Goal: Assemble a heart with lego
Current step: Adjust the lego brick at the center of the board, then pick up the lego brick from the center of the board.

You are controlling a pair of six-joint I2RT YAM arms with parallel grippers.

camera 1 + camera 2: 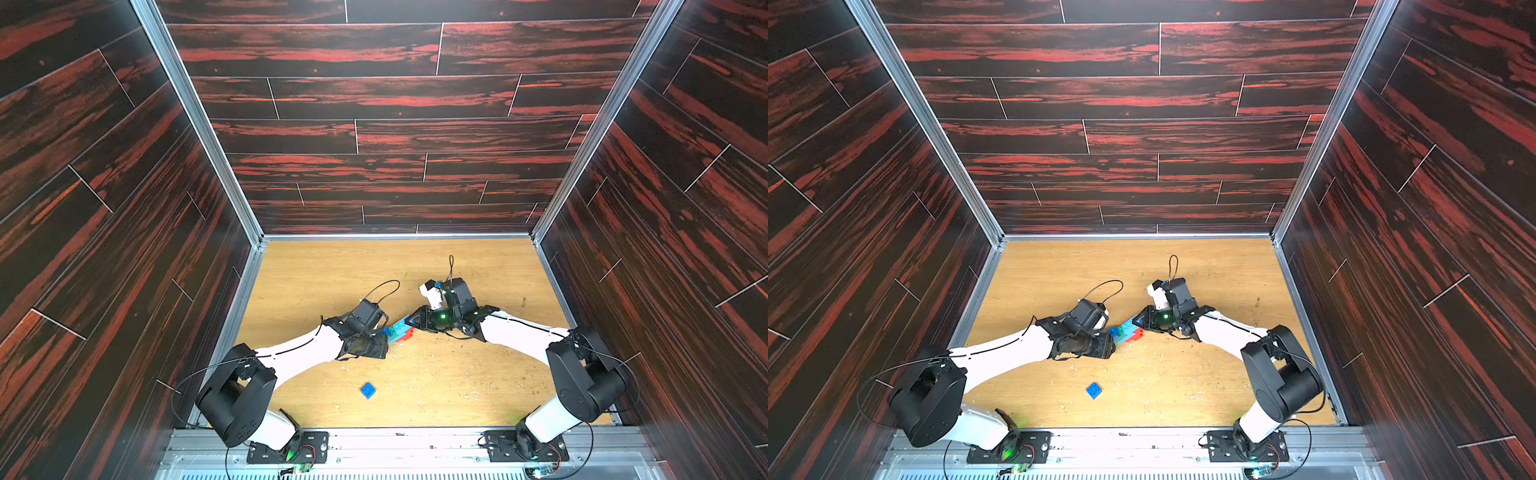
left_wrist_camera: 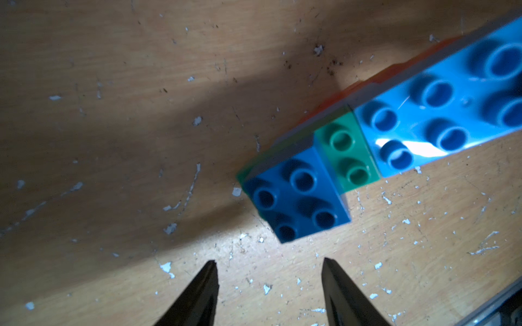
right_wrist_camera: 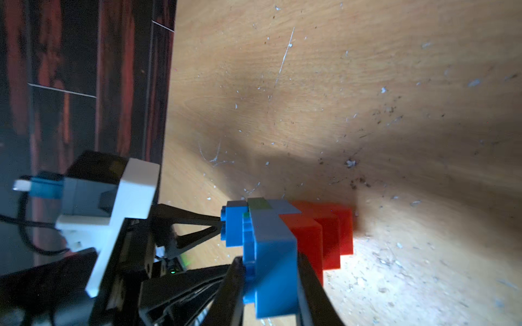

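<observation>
R gripper (image 3: 271,285): clamped on heart (image 3: 324,231);
L gripper (image 2: 269,262): jaws apart, empty;
Risk: L shove could twist heart out of R grip

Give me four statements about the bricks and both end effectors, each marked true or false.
1. One dark blue brick lies on the table apart from the heart. True.
2. The right end effector is open and empty. False: it is shut on the heart's light blue brick.
3. The left end effector grips the loose dark blue brick. False: its fingers stand apart, nothing between them.
4. The heart includes red bricks. True.
</observation>
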